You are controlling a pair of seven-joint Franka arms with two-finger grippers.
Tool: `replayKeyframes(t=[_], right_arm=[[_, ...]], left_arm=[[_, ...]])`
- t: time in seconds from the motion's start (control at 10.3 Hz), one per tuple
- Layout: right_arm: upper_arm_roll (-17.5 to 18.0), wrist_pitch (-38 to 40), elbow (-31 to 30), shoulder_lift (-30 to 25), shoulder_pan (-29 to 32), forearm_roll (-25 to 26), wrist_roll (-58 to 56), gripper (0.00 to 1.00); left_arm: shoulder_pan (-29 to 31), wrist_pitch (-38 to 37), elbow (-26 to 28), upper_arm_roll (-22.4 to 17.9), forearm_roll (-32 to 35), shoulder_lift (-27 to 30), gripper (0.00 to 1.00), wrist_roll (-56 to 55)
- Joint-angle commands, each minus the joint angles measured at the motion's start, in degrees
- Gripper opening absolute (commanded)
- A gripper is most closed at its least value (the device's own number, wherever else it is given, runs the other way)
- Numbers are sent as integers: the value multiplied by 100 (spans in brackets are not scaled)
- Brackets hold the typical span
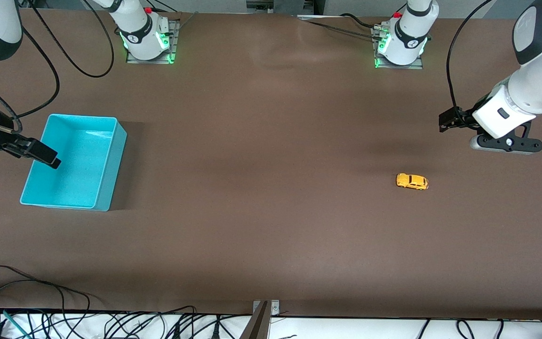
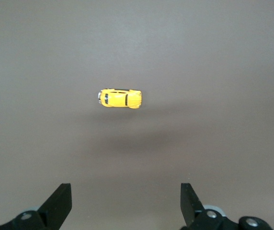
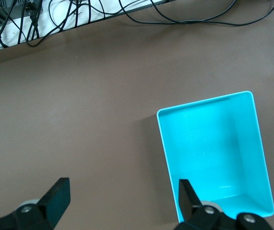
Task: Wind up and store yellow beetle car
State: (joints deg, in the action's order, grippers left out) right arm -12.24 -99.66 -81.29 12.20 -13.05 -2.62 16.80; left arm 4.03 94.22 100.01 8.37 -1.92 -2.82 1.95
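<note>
Arms hang raised at both ends of the brown worktop [image 1: 271, 226], 2 in all. At its own end, the left gripper [image 2: 126, 203] hovers over bare worktop, jaws wide and empty. The right gripper [image 3: 122, 203] hangs over the rim of the turquoise bin [image 1: 111, 160], jaws wide, holding nothing. 1 yellow beetle car [image 1: 412, 181] sits on its wheels toward the left arm's end, well apart from the 1 bin, with open worktop around it.
</note>
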Motion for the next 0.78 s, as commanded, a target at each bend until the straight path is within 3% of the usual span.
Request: replayKeyframes(t=[0.0,0.68], right_arm=[[20,96,16,-51,21,-72,-98,100],[29,149,25,-51,-14,-72,-46,100]], left_arm=[[203,79,194,41,-256,53,100,892],[292,1167,1273,41,-168,53,100,3546]])
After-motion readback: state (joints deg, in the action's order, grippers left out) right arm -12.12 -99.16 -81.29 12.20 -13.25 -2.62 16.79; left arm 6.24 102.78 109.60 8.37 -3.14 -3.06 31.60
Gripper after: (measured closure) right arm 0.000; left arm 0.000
